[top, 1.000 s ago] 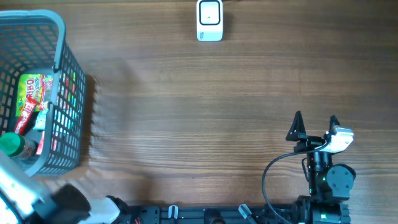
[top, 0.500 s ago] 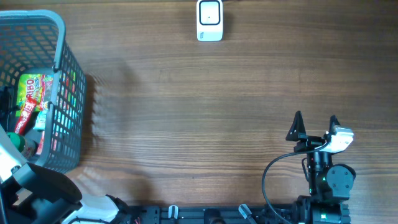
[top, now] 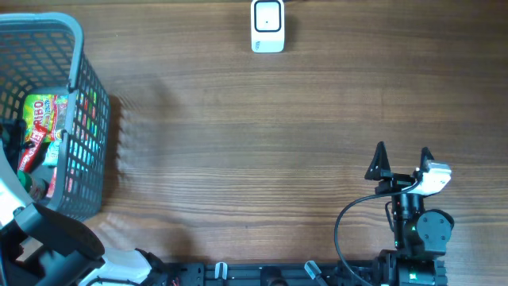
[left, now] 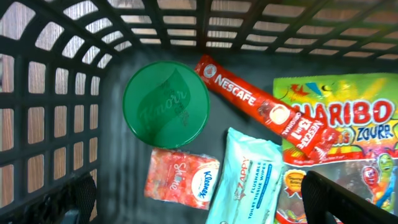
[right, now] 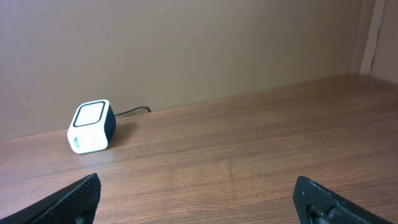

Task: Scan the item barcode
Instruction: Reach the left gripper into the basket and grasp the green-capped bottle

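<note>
Barely begun: nothing's picked, all items lie in the basket (top: 77, 48) at the surface's left end, well apart from the scanner (top: 267, 25). Left hand (left: 211, 202) hangs over them, spread wide & empty; right hand (top: 402, 159) likewise spread, idle. Likeliest pick, I'd guess, is the Nescafe stick (left: 267, 112): flat, long axis diagonal across the basket floor, no barcode showing.

Wooden table (top: 278, 159), plain brown wall (right: 186, 50)

The wooden table (top: 262, 151) carries a grey plastic basket (top: 89, 135) at its left end and a small white scanner (top: 267, 26) (with a dark cable (right: 134, 111)) near the far edge, well apart.
</note>
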